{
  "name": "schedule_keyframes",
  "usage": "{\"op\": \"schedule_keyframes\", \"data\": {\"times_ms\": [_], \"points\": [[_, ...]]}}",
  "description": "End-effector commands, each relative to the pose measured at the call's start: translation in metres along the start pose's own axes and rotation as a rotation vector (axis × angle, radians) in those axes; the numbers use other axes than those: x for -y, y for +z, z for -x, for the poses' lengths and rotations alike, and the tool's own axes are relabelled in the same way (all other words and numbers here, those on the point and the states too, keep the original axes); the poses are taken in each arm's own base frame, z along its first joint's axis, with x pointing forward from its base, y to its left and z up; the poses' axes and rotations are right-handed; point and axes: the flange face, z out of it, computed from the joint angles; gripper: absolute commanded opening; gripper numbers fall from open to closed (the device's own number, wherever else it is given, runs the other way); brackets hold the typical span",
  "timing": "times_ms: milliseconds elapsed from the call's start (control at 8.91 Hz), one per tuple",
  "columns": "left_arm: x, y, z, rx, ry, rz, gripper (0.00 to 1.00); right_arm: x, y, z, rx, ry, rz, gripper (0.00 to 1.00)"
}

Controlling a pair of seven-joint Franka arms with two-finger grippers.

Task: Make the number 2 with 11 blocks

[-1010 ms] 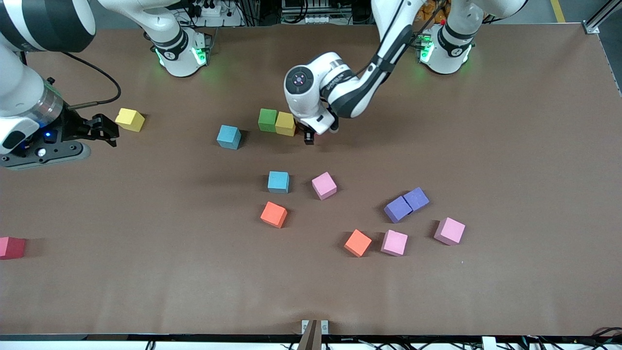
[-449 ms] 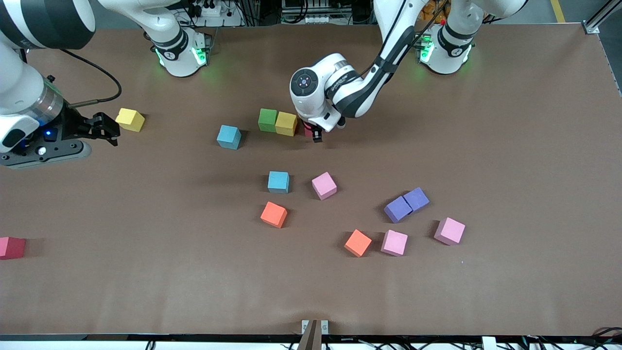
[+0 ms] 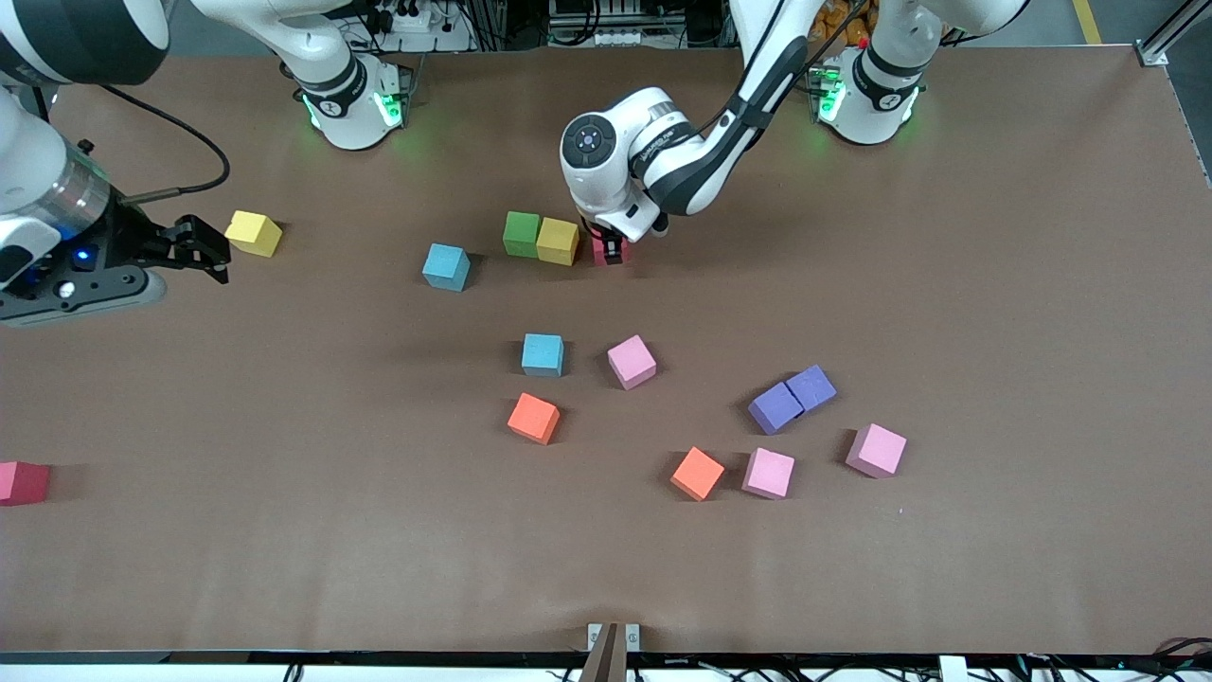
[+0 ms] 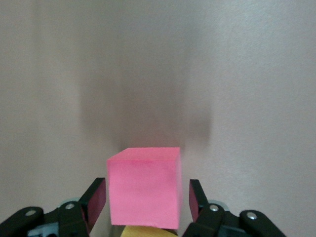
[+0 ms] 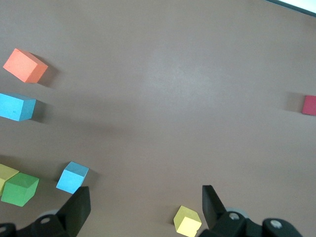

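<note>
We've got a brown table (image 3: 994, 284) with foam cubes scattered on it. A green block (image 3: 521, 233) touches a yellow block (image 3: 557, 241) near 12 o'clock; two purple blocks (image 3: 792, 398) touch around 4. Pink, orange and light blue ones sit mid-table, a red one (image 3: 21, 481) at 8.

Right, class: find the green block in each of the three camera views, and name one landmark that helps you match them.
Front view: the green block sits first in the short row, toward the right arm's end, touching the yellow block.
Left wrist view: not in it.
Right wrist view: the green block shows at the picture's edge, beside that yellow block.
Shared landmark: the light blue block lying just apart from the green one.
</note>
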Motion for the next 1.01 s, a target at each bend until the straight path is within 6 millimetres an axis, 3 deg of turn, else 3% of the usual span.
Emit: {"op": "schedule_keyframes", "data": {"times_ms": [0,225,449,674,786,898], "points": [[0.023,0.013,-0.002,0.003,0.005,0.014,0.76,-0.012,-0.004,-0.001,0.003,0.008,-0.026,1.00],[0.022,0.022,-0.003,0.000,0.006,0.015,0.76,-0.012,-0.007,0.003,0.007,0.009,-0.028,1.00],[0.021,0.025,-0.003,0.000,0.010,0.018,0.76,-0.011,-0.032,0.009,-0.004,0.013,-0.028,1.00],[0.020,0.036,-0.004,-0.012,0.010,0.012,0.76,-0.010,-0.034,0.011,-0.008,0.014,-0.071,1.00],[0.020,0.036,-0.004,-0.014,0.016,0.013,0.71,-0.014,-0.043,0.014,-0.010,0.021,-0.066,1.00],[0.019,0.036,-0.005,-0.014,0.024,0.013,0.01,-0.024,-0.052,0.019,-0.017,0.034,-0.070,1.00]]}}
